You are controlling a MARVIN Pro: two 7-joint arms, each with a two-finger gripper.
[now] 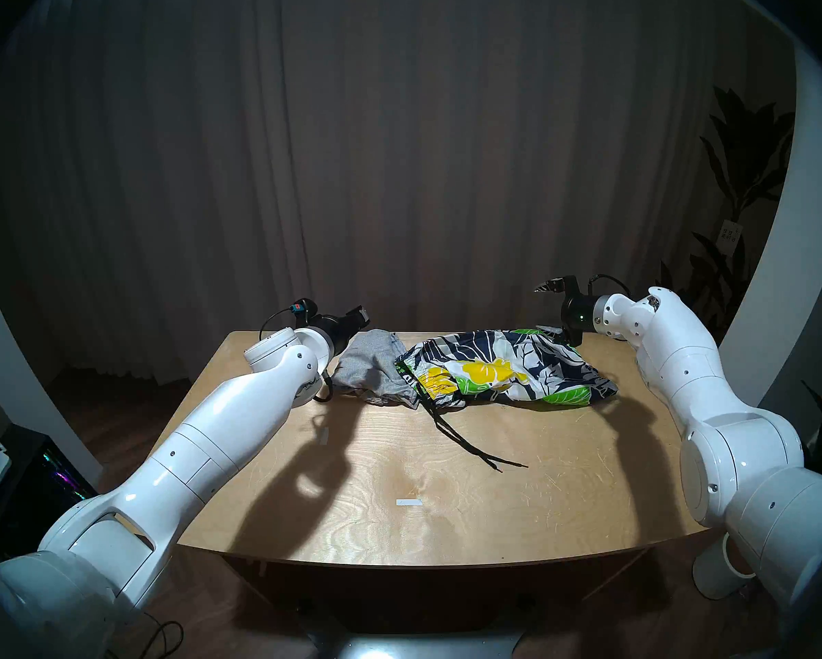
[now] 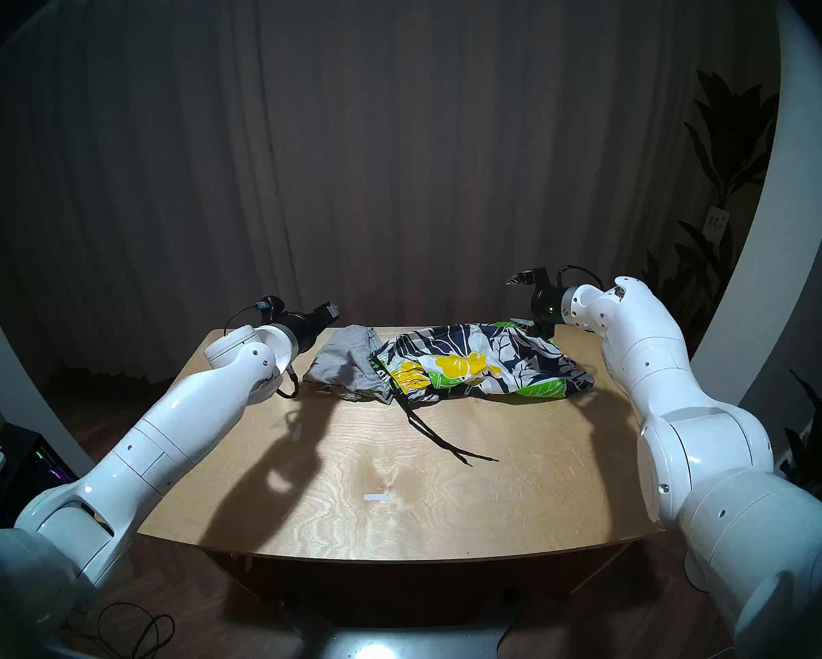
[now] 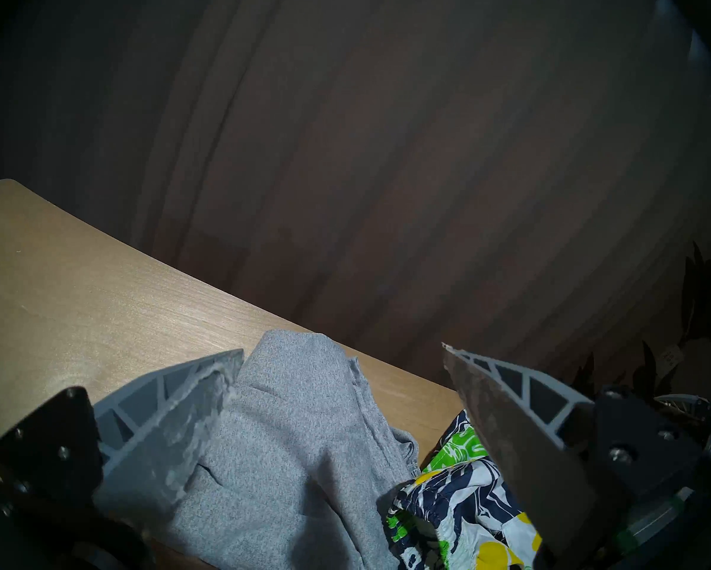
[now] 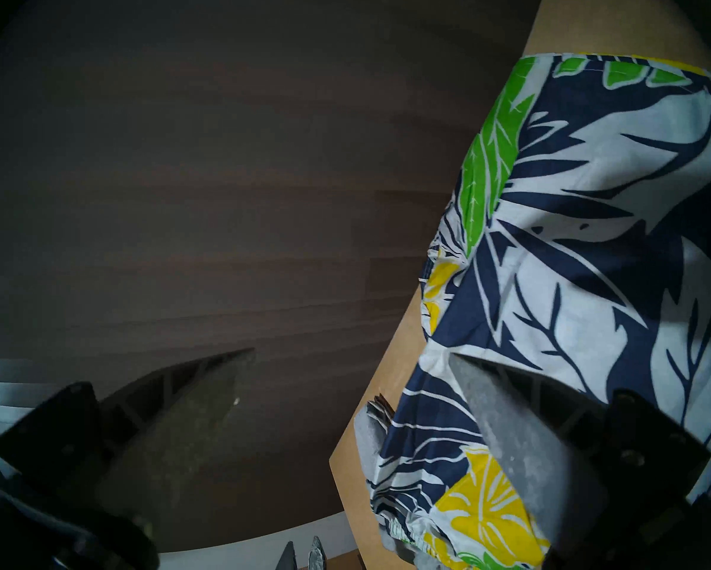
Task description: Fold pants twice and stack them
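Both grippers, left (image 3: 341, 351) & right (image 4: 352, 355), gape empty; grab floral shorts (image 1: 504, 370) by waistband corners, spread flat b4 folding.

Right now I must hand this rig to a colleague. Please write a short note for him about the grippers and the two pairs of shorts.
Left gripper: open, empty, at the grey shorts.
Right gripper: open, empty, at the far right end of the floral shorts.
Both pairs lie crumpled, side by side and touching, at the far side of the table; the black drawstring trails toward the robot.
Done: nothing folded or stacked.
Left: fold each pair twice, then stack.
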